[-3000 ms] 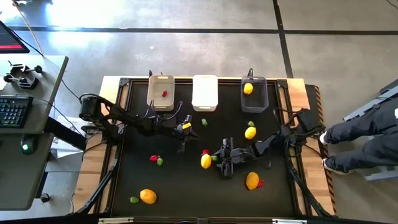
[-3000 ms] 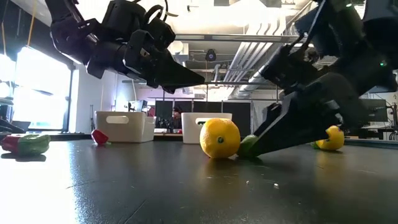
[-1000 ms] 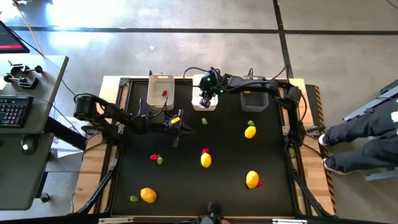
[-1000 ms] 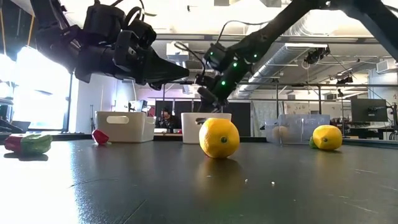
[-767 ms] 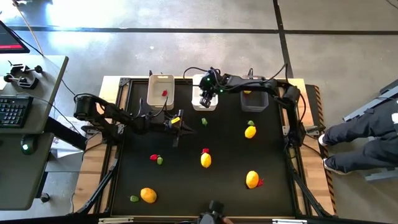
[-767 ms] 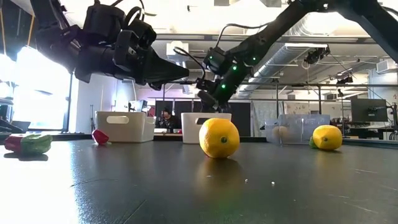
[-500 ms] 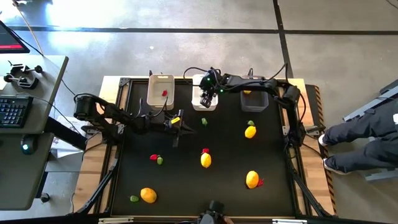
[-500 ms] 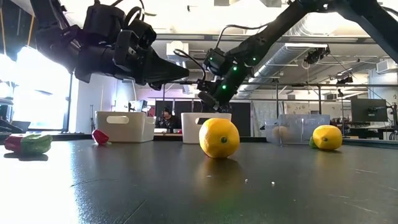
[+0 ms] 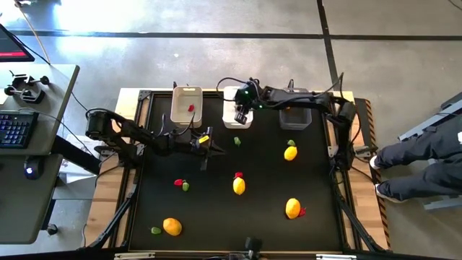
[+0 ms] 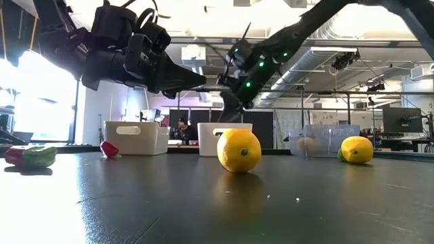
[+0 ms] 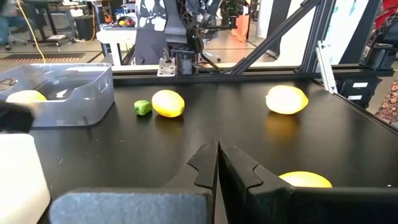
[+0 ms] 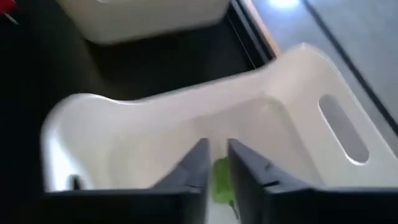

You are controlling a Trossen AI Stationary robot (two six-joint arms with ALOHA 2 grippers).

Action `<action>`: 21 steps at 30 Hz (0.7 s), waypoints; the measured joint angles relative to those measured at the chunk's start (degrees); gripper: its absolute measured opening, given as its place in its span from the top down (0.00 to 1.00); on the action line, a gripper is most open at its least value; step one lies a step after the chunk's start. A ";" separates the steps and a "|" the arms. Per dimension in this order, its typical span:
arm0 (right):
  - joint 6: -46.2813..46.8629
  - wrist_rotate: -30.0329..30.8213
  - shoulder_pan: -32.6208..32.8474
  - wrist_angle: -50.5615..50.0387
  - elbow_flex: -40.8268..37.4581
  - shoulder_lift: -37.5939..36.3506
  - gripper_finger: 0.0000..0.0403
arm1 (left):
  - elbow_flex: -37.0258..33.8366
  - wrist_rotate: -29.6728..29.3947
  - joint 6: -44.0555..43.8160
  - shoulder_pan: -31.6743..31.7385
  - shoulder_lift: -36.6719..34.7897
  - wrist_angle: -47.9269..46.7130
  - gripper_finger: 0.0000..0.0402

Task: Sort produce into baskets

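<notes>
Overhead, the right arm is seen stretched across the far edge of the bench, its wrist bent down so that the right gripper hangs over the bright white basket. Its fingers are nearly together with a narrow gap, and a green piece is seen just beyond their tips, inside that basket; whether it is touched cannot be told. The left arm is held low and level over the bench, the left gripper with fingers pressed shut on nothing, pointed toward a yellow fruit farther ahead.
</notes>
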 joint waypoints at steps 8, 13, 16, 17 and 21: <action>5.77 0.09 1.79 18.88 -21.29 -13.09 0.96 | 0.00 0.01 0.25 0.02 0.00 -0.02 1.00; 8.53 -0.23 3.96 29.31 -32.44 -20.07 0.99 | 0.04 -0.01 0.01 0.02 0.00 -0.65 1.00; 9.75 0.00 5.54 32.74 -37.37 -23.31 0.99 | 0.04 -0.01 0.00 0.02 0.00 -2.74 1.00; 10.34 0.02 6.14 33.53 -38.73 -24.23 1.00 | 0.04 -0.01 0.00 0.03 -0.01 -3.32 1.00; 12.08 -0.05 9.26 36.77 -43.52 -26.04 1.00 | 0.04 -0.01 0.21 0.03 -0.05 -4.47 1.00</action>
